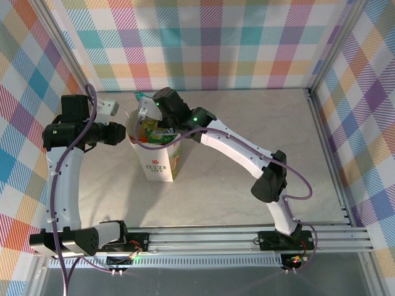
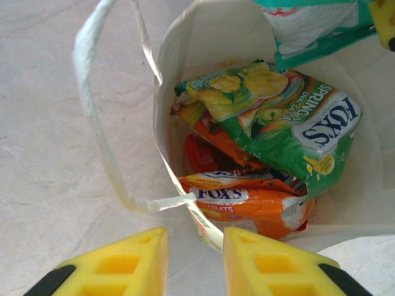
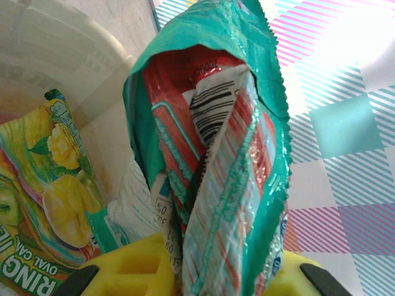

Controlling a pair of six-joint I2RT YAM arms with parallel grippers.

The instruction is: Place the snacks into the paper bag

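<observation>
The white paper bag stands upright left of the table's middle, mouth up. Inside it lie a green-yellow packet, an orange FOX'S packet, a second orange one and a red one. My left gripper is open, its yellow fingers just left of the bag, beside the cord handle. My right gripper is shut on the teal packet, held upright over the bag's mouth. From above, that teal packet sticks up at the bag's far edge.
Aluminium rails run along the front and the right side of the pale marble-look table. Plaid walls close in the back and both sides. Bare table lies to the right of the bag.
</observation>
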